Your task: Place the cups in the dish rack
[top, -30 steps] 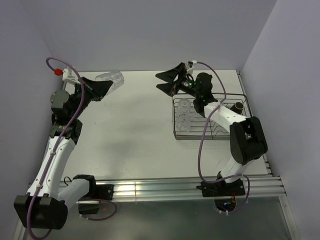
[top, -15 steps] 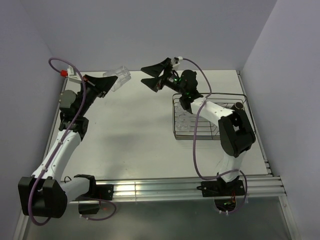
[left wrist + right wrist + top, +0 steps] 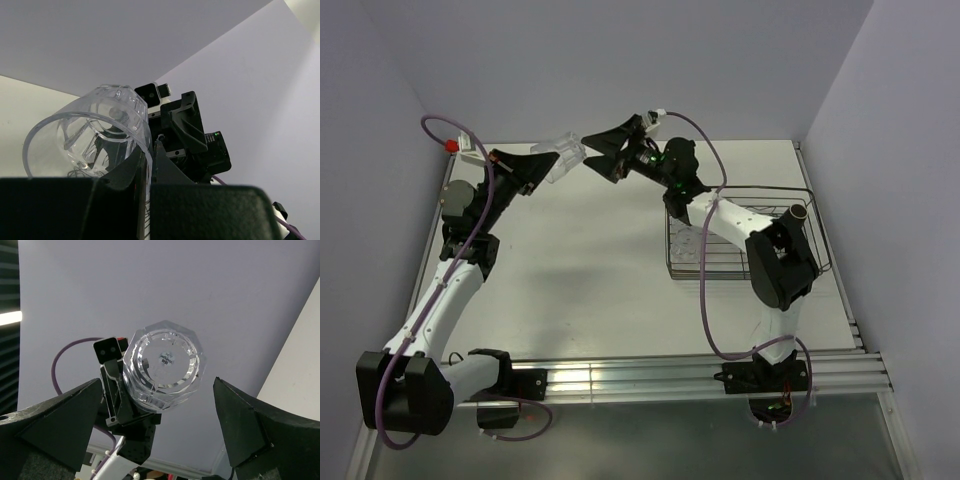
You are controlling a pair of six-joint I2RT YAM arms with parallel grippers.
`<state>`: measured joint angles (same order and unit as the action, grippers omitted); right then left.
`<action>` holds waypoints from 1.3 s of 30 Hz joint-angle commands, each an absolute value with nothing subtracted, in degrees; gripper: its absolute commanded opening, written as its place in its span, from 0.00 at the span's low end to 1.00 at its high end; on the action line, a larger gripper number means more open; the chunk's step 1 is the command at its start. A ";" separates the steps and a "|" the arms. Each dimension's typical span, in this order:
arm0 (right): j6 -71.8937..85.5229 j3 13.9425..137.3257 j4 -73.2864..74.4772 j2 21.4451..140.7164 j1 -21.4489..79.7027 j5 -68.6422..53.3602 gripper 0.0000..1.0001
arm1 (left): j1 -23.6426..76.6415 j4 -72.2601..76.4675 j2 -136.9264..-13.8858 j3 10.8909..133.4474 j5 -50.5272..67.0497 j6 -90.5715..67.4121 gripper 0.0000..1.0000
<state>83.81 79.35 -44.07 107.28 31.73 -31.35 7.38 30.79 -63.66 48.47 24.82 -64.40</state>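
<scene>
My left gripper (image 3: 546,163) is shut on the rim of a clear faceted tumbler (image 3: 560,156) and holds it in the air over the table's back left, base pointing right. In the left wrist view the tumbler (image 3: 90,135) is pinched at its rim by my left gripper (image 3: 150,160). My right gripper (image 3: 591,152) is open, its jaws spread wide just right of the tumbler's base and apart from it. The right wrist view shows the tumbler's base (image 3: 162,365) above the midpoint of my right gripper (image 3: 157,425). The dish rack (image 3: 757,268) at right holds a brown mug (image 3: 798,213) and clear tumblers (image 3: 686,238).
The right arm stretches from the rack across the back of the table to the left. Side walls enclose the table on the left and right, with a back wall behind. A metal rail (image 3: 650,375) runs along the near edge.
My right gripper has swung left from above the rack to just beside the tumbler's base. My left gripper has carried the tumbler a little to the right.
</scene>
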 commanded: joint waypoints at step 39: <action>82.27 81.04 -49.66 108.72 33.13 -32.26 0.77 | 9.84 36.83 -62.67 46.93 28.57 -64.86 0.00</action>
<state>82.61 80.36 -46.52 109.86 33.50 -32.36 9.54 31.92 -63.68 46.92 27.55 -65.23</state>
